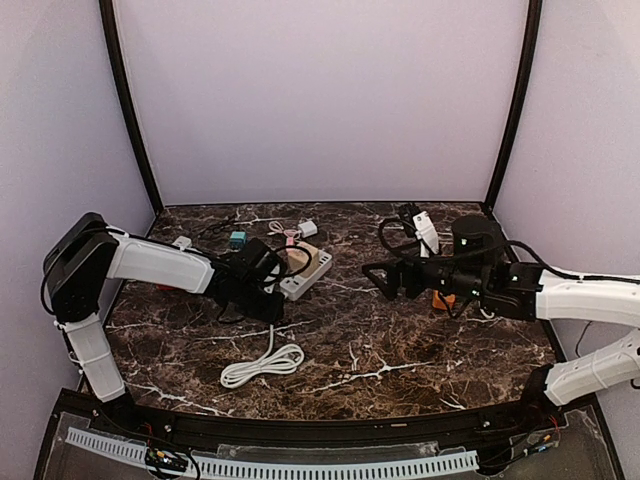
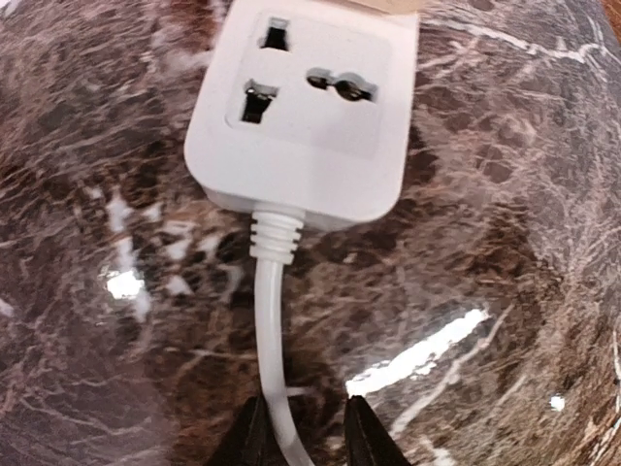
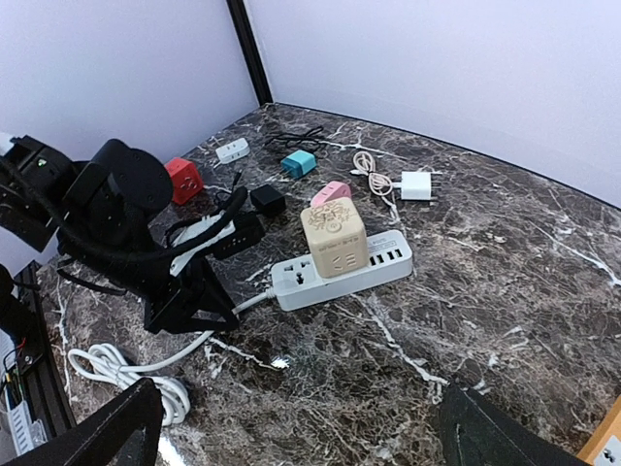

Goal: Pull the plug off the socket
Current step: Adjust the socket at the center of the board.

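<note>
The socket is a white power strip (image 1: 308, 277) (image 3: 342, 273) (image 2: 310, 107) lying left of the table's centre. A beige cube plug (image 1: 303, 258) (image 3: 334, 238) is seated upright in it. The strip's white cord (image 2: 272, 330) leaves its near end and runs to a coil (image 1: 262, 365) (image 3: 107, 364). My left gripper (image 1: 272, 305) (image 2: 304, 408) straddles that cord just behind the strip, its jaws narrow. One finger touches the cord and a gap shows at the other. My right gripper (image 1: 378, 278) (image 3: 301, 447) hovers wide open to the right of the strip, holding nothing.
Small adapters lie behind the strip: red (image 3: 182, 180), teal (image 3: 299, 162), black (image 3: 264, 200), pink (image 3: 330, 192), and a white charger (image 3: 419, 184) with a thin cable. A white adapter (image 1: 426, 232) and an orange item (image 1: 442, 298) sit near the right arm.
</note>
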Tool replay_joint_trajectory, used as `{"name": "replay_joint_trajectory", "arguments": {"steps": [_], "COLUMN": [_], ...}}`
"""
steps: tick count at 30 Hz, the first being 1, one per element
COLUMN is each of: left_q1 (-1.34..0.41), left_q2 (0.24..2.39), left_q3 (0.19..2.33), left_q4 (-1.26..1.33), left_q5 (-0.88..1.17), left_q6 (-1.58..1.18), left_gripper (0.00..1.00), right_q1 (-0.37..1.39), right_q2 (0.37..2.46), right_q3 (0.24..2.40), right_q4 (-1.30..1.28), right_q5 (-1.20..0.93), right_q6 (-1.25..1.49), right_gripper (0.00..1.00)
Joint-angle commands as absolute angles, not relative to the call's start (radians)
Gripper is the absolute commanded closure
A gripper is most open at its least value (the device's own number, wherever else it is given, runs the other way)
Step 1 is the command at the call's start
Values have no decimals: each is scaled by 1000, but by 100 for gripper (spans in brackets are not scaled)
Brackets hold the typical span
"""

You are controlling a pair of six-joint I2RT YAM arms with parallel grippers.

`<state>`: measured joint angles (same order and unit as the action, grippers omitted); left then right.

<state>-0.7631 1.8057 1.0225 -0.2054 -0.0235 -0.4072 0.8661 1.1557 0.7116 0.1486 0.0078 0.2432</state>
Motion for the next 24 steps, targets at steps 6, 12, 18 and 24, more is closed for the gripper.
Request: {"name": "replay_joint_trajectory", "arguments": {"steps": [6,12,18,24], "left_q1": [-909,-983,-1010,-1006], "left_q2": [1919,2038,2049,1872], "left_q3": [1131,1308,1389,1314], "left_q4": [-151,-128,-97,-125], "left_q5": [83,147,186,153], "left_q6": [-438,-446,-405,-276], "left_gripper": [73,73,66,40], "right_q1": [804,784,739,719], "right_q2": [1077,1075,1062,1129], "right_q3": [666,669,670,673], "right_q4": [122,103,63,42], "right_q5": [9,11,9,-53], "right_q6": [284,287,291,244], "right_gripper": [1,1,1,3]}}
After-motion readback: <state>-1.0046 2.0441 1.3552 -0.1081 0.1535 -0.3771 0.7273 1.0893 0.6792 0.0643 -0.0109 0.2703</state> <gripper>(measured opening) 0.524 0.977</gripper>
